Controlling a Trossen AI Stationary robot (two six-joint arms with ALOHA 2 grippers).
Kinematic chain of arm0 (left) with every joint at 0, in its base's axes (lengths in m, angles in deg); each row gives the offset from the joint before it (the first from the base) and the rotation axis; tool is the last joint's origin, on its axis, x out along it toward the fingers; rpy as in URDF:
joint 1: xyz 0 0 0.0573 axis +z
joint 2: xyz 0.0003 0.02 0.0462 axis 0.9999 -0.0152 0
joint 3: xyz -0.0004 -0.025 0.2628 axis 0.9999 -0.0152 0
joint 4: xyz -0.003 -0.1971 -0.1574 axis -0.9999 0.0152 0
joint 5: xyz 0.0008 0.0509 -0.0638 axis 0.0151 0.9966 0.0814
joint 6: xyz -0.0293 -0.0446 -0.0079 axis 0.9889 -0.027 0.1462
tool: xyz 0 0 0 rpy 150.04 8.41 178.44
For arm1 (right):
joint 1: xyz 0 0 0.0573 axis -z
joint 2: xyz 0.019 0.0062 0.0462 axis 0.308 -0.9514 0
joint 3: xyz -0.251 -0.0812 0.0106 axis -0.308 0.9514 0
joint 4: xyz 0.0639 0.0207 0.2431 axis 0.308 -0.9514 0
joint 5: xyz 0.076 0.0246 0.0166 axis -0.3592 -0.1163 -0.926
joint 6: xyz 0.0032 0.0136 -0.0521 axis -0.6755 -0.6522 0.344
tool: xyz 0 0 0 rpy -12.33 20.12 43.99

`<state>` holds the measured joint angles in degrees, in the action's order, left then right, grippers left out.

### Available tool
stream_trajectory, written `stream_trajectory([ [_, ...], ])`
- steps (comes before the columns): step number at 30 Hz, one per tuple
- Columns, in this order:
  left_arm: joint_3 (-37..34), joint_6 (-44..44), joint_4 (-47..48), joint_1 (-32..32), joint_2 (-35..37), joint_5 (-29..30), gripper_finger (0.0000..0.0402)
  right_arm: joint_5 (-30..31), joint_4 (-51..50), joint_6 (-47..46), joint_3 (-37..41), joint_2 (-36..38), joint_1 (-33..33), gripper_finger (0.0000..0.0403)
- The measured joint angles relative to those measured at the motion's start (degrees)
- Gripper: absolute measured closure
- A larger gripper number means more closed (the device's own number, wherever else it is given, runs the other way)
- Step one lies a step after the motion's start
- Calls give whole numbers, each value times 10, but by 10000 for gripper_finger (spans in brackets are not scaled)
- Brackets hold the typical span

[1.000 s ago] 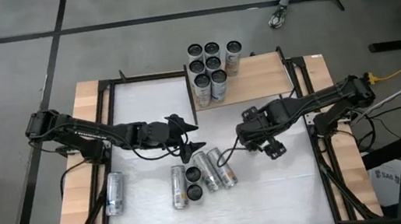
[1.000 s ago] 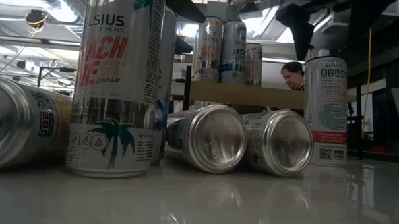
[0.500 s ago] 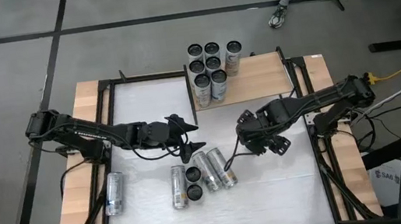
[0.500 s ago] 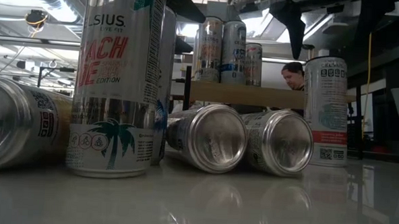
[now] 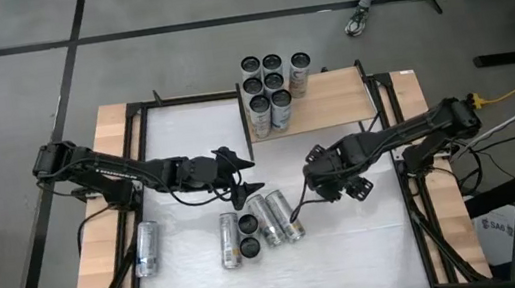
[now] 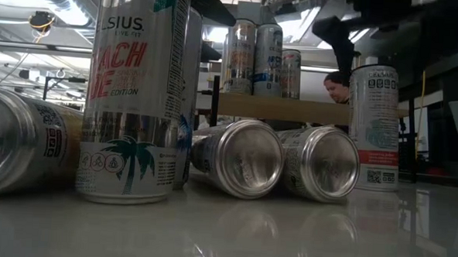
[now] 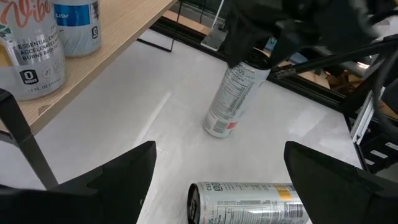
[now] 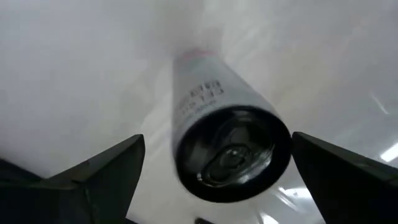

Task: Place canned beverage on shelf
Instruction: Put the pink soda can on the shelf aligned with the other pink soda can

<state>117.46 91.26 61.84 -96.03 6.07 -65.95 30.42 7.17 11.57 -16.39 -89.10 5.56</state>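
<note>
While approaching: right gripper [image 8: 214, 180] above upright can [image 8: 227, 146], fingers spread, nothing grasped;
Next: descend, clamp, lift to shelf [image 5: 336, 92];
Left gripper [image 7: 217, 171]: spread, empty, mid-table

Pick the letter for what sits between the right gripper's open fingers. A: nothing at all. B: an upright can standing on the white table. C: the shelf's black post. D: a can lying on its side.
B: the right wrist view looks down past the open right gripper onto the dark top of an upright can, which stands on the white table.

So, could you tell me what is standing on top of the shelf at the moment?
On the shelf, a cluster of seven upright cans fills its left end. The rest of the board is bare. What lies beneath it is hidden from above.
</note>
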Motion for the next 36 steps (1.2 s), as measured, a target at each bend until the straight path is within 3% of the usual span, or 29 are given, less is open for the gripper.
stream_trajectory([
  [3,0,0,0,0,0,0,52,27,14,-6,19,-1,0,9],
  [11,0,-1,0,0,0,5,52,29,40,-9,24,0,0,21],
  [23,0,-1,0,0,0,5,53,19,37,-58,23,0,0,149],
  [28,0,0,0,0,0,5,53,19,35,-176,23,1,0,162],
  [36,0,-1,0,0,0,5,53,21,32,-462,23,1,0,136],
])
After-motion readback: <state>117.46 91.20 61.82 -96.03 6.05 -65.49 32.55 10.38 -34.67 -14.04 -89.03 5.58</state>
